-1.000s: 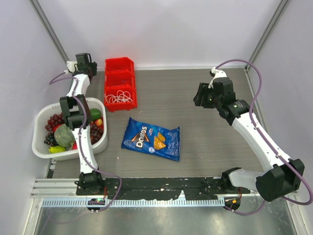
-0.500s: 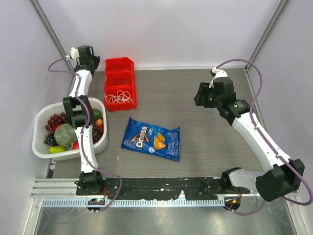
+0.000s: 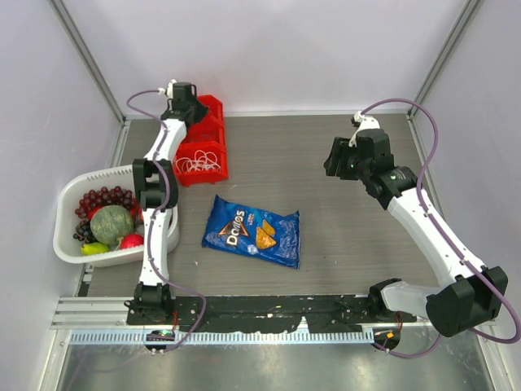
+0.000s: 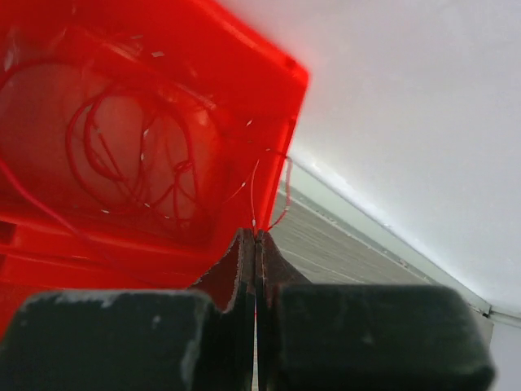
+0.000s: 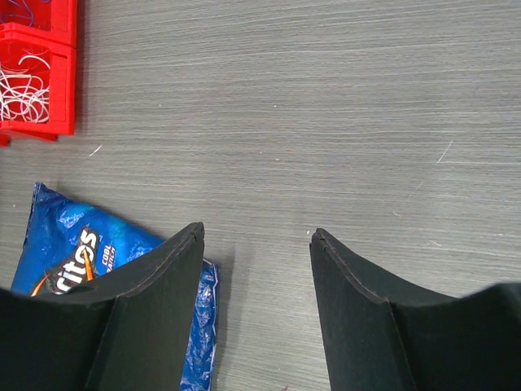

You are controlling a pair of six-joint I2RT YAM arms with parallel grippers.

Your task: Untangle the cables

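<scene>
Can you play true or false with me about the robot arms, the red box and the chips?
1. The left end effector is shut. True.
2. The right end effector is holding the chip bag. False: it is open over the table and holds nothing.
3. White cables lie in the red bin. True.
4. The white basket is empty. False: it holds grapes and other fruit.
5. The chip bag is inside the red bin. False: it lies flat on the table.
</scene>
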